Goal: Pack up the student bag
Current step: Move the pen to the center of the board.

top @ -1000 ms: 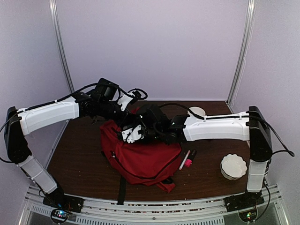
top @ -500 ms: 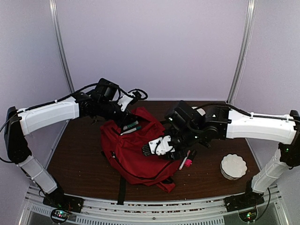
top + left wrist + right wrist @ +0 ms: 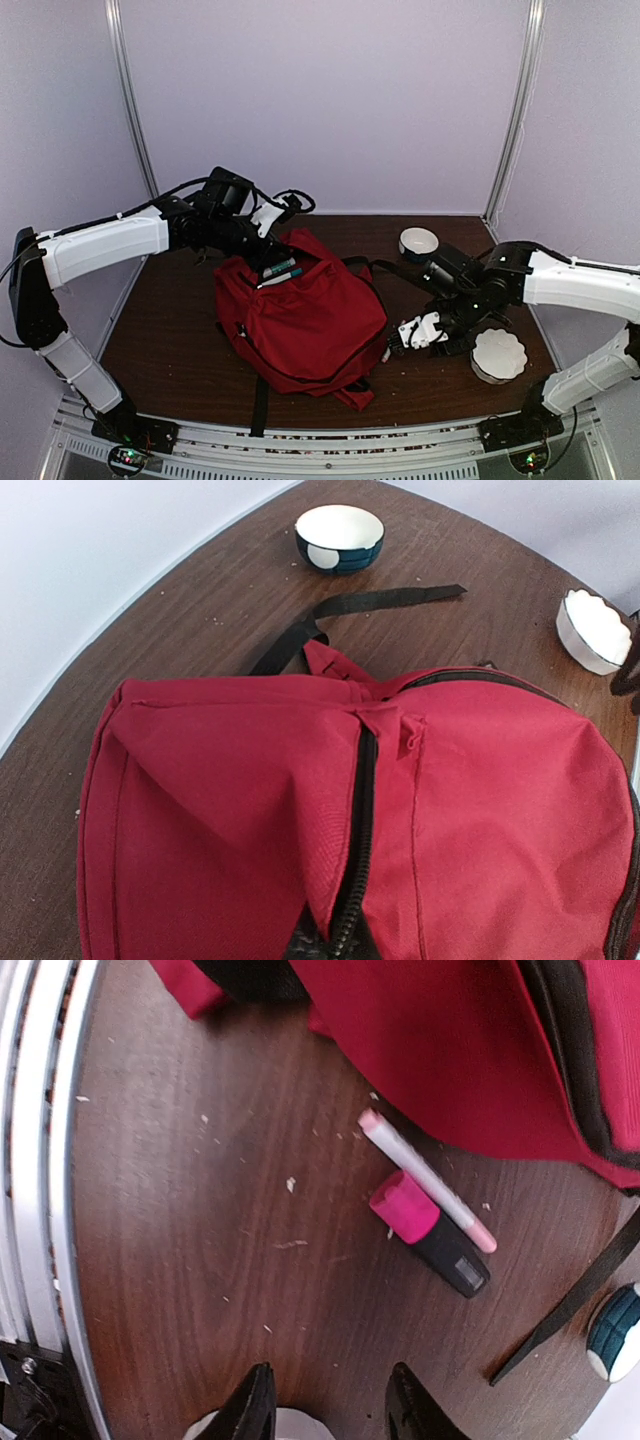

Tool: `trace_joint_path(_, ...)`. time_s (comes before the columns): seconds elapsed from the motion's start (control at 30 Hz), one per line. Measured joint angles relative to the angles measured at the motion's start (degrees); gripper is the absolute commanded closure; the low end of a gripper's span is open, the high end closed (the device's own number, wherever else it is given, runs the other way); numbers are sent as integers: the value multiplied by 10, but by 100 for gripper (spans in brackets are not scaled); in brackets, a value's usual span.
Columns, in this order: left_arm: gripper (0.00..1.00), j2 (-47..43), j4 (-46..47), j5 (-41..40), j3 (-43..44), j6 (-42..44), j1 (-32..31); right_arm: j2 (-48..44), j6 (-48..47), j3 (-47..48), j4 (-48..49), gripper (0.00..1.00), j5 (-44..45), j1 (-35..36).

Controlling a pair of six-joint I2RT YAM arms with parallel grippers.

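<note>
Dark tabletop (image 3: 165, 345) holds the student bag (image 3: 310, 320) mid-surface, left fingers (image 3: 264, 254) pinched on its far rim; right fingers (image 3: 254, 1410), half-spread and empty, are nearer the highlighter (image 3: 430, 1232), lying diagonally between them and the bag.

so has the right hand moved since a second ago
Yes. The right hand has swung rightward off the red backpack and now sits just left of the white fluted bowl.
</note>
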Motion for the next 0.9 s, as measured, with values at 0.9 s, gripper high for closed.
trace_joint_path(0.9, 100, -17, -9, 12, 0, -3, 0, 170, -117, 94, 48, 63, 97, -90)
